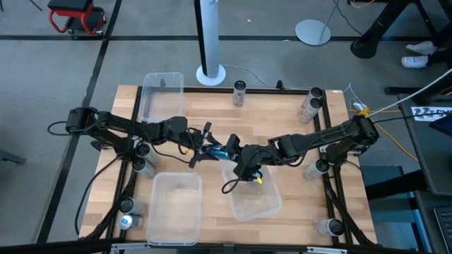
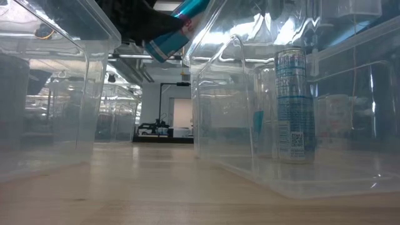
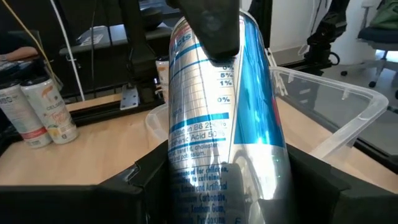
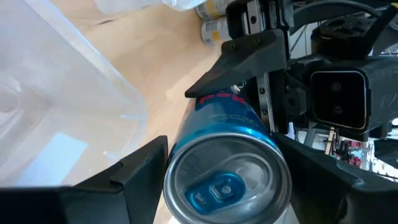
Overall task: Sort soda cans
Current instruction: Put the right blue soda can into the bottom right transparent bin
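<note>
Both grippers at one can, mid-table.

With my right gripper around it but still part open, my left gripper is clamped on a blue-and-silver soda can, held tilted in the air just beside the rim of the near right clear bin. Other cans stand around the table edges; one slim can shows through the bin wall in the low view.

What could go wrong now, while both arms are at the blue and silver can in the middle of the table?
1. Both the left gripper and right gripper are at the blue and silver can in mid-air; badly timed release may drop it.
2. A dropped can might miss the clear bin.
3. The fingers sit close, so the arms may collide.
</note>
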Motion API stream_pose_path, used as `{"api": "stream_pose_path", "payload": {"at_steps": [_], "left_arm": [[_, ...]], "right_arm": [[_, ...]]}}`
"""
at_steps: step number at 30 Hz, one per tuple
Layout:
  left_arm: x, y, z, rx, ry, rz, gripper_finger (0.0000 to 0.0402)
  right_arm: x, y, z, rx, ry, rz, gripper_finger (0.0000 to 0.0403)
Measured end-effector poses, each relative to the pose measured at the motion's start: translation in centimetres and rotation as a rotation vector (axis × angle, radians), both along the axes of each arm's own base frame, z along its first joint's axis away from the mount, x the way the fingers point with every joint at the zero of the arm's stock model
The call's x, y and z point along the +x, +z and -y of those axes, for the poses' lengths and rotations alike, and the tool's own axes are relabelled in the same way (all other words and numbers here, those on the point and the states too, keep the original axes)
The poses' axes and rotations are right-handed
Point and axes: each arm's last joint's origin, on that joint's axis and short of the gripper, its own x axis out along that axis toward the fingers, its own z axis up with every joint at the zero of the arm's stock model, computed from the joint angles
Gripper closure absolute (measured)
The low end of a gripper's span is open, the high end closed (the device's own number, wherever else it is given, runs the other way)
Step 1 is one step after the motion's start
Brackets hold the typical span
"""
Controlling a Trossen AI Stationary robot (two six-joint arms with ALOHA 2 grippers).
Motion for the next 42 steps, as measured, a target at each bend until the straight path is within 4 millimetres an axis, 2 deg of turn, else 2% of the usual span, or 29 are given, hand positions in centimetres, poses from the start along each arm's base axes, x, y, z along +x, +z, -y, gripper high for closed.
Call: {"api": "stream_pose_path", "payload": {"at_steps": [5,12,16,19,27,32,35,42], "left_arm": [[0.0,0.1,0.1,0.002,-0.017,0.006,0.0181],[0.0,0.2,0.1,0.002,-0.010,0.017,0.0181],[0.0,0.2,0.0,0.003,-0.007,0.021,0.0181],[0.0,0.3,0.0,0.004,-0.003,0.022,0.0181],[0.0,0.2,0.0,0.004,-0.001,0.016,0.0180],[0.0,0.2,0.0,0.001,-0.001,0.017,0.0136],[-0.2,0.9,0.0,0.002,0.015,0.041,0.0112],[-2.4,2.4,-0.1,0.019,0.086,-0.019,0.0098]], "right_arm": [[0.2,0.1,-0.1,0.070,0.030,0.018,0.0109],[0.3,-0.2,0.1,0.054,0.015,0.012,0.0063],[0.4,-0.1,0.2,0.048,0.009,0.015,0.0058],[0.4,-0.1,0.2,0.039,0.000,0.020,0.0075],[0.4,0.0,0.1,0.015,0.010,0.025,0.0172],[0.4,0.0,0.1,0.010,0.014,0.024,0.0173],[-0.2,-0.2,0.2,-0.002,0.014,-0.055,0.0172],[-1.7,3.5,-1.3,0.015,-0.026,-0.088,0.0169]]}}
